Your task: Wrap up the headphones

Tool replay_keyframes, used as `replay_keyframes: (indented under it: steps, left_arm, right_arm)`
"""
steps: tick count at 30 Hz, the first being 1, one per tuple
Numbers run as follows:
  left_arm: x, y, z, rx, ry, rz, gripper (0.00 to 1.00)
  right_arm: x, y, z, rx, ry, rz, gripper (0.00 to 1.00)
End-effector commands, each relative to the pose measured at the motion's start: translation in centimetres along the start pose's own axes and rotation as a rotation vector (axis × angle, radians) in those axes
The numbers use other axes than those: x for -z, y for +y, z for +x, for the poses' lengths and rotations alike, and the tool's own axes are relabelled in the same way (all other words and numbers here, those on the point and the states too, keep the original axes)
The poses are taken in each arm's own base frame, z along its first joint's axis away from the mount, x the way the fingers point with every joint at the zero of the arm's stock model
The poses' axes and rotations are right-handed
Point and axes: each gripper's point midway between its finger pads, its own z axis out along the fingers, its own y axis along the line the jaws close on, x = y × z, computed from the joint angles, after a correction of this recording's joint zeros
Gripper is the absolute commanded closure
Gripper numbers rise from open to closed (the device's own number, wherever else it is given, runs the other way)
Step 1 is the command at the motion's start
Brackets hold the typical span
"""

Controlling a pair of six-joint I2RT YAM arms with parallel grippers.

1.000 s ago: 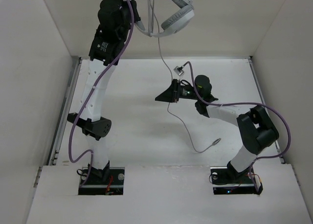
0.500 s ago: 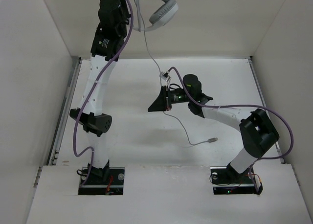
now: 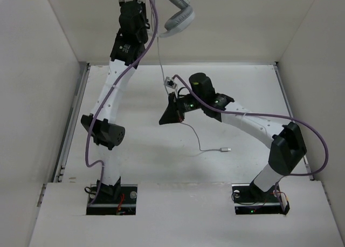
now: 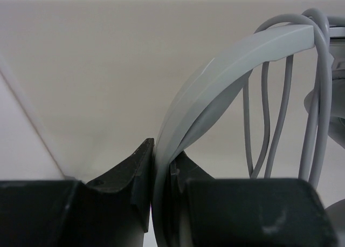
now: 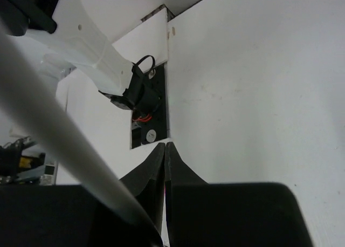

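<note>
Headphones point(image 3: 180, 18) cropped at top — left gripper point(image 4: 154, 152) clamped on headband point(image 4: 215, 69), right gripper point(image 5: 164, 152) pinching blurred cable point(image 5: 48, 107)

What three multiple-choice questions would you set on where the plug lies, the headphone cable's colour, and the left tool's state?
1. The plug lies: A on the table; B on an earcup; C inside a box.
2. The cable is: A red; B grey; C black.
3. The left tool is: A open; B shut on the plug; C shut on the headband.
Answers: A, the top view shows it flat on the white surface; B, both views show a thin grey cord; C, its fingers pinch the band in the wrist view.
</note>
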Motion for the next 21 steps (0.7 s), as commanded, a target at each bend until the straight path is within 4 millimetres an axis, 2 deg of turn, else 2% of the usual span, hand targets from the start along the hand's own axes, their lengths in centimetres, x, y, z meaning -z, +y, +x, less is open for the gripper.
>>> replay_keyframes:
  steps: [1, 6, 10, 12, 13, 14, 16, 21]
  left_arm:
    - [0.4, 0.6, -3.8, 0.05, -0.147, -0.038, 0.99]
    - [0.6, -0.6, 0.7, -0.04, -0.079, -0.02, 0.99]
    - [1.8, -2.9, 3.8, -0.099, -0.017, 0.045, 0.99]
    - [2.5, -3.8, 5.1, -0.132, 0.012, 0.084, 0.99]
    - [3.1, -4.2, 6.2, -0.153, 0.037, 0.106, 0.99]
    - [3.2, -4.3, 6.6, -0.158, 0.045, 0.112, 0.99]
    - [4.0, -4.5, 8.2, -0.18, 0.086, 0.134, 0.99]
    - [5.7, -4.9, 9.7, -0.199, 0.14, 0.188, 0.99]
  right_arm:
    - [1.6, 2.3, -2.1, 0.184, 0.025, 0.038, 0.92]
    - [4.0, 2.9, -4.8, 0.365, 0.068, 0.154, 0.92]
    - [6.7, 1.1, -6.0, 0.498, 0.123, 0.318, 0.91]
    - [8.5, -0.1, -6.7, 0.557, 0.147, 0.41, 0.91]
    - [10.2, -1.1, -7.3, 0.59, 0.158, 0.484, 0.91]
    - [10.7, -1.4, -7.6, 0.601, 0.159, 0.507, 0.91]
    - [13.3, -2.6, -8.7, 0.625, 0.156, 0.6, 0.91]
    - [19.4, -5.2, -10.9, 0.643, 0.143, 0.804, 0.91]
